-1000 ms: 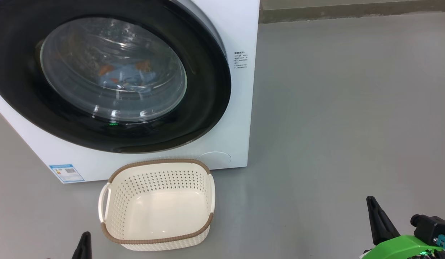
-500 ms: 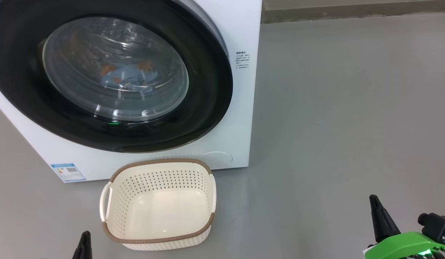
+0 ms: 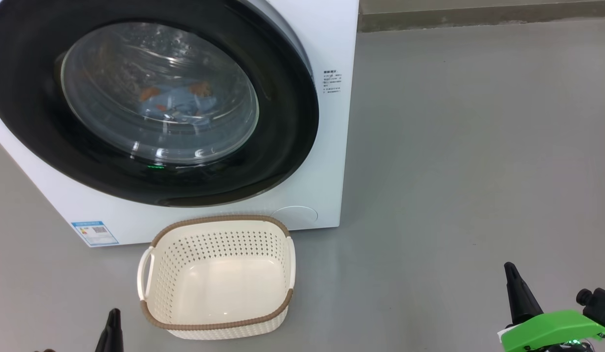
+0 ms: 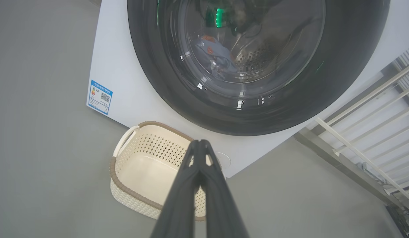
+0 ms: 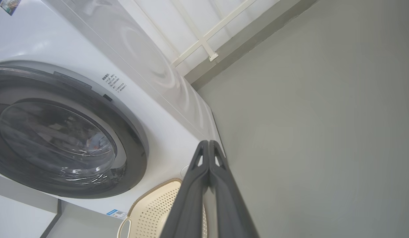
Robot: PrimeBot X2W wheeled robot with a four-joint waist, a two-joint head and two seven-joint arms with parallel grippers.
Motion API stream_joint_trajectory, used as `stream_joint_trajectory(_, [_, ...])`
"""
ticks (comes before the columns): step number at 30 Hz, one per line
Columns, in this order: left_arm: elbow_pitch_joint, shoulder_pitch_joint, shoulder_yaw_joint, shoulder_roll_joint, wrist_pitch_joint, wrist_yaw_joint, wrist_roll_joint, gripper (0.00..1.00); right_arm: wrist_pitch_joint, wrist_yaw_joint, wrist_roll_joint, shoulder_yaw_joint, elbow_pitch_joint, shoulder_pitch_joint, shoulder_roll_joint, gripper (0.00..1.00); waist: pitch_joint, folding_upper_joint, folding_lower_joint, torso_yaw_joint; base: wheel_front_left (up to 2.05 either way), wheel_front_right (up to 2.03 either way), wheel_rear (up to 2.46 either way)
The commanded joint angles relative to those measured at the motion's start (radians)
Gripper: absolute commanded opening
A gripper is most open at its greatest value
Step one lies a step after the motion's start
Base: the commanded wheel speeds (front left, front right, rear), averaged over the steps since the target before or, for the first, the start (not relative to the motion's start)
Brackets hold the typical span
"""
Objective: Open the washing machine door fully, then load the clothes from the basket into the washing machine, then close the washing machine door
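We look down from the head view on the white washing machine (image 3: 334, 161) standing on the grey floor (image 3: 454, 171), with the washing machine door (image 3: 287, 122) lying flush against its front. The clothes (image 3: 177, 105), blue with orange patches, lie behind the glass inside the drum. The basket (image 3: 219, 328) stands on the floor just in front of the machine, below the door's lower rim, its cream bottom bare. The left hand (image 3: 112, 317) pokes up at the lower left, near the basket's near left corner but apart from it. The right hand (image 3: 510, 270), above a green housing (image 3: 547, 330), sits at the lower right, well apart from basket and machine.

Along the left wrist, we see the left hand (image 4: 199, 142) narrowed, its two fingers pressed tip to tip and gripping nothing. The basket (image 4: 151, 147) lies beyond and below them, the door (image 4: 330, 82) and clothes (image 4: 211, 56) farther on, and a blue label (image 4: 100, 97) at the machine's lower corner.

Along the right wrist, we find the right hand (image 5: 208, 143) likewise narrowed, fingers together. The basket (image 5: 151, 205) peeks out just left of them, under the door (image 5: 92, 190).
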Motion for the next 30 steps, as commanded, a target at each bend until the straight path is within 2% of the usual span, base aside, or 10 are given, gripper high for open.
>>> stream_joint_trajectory(1, [-0.035,-0.046,0.022,0.008,0.008,-0.001,-0.038,0.00,0.008,0.000,0.040,-0.006,-0.030,-0.045,-0.010,0.00,0.000,0.0000,-0.0001,0.001,0.00,0.00,0.00])
stream_joint_trajectory(30, [-0.067,-0.071,0.057,-0.025,0.091,-0.002,-0.314,0.00,0.091,0.000,0.317,-0.040,-0.058,-0.064,0.012,0.00,-0.002,0.0000,-0.0001,0.013,0.00,0.00,0.00])
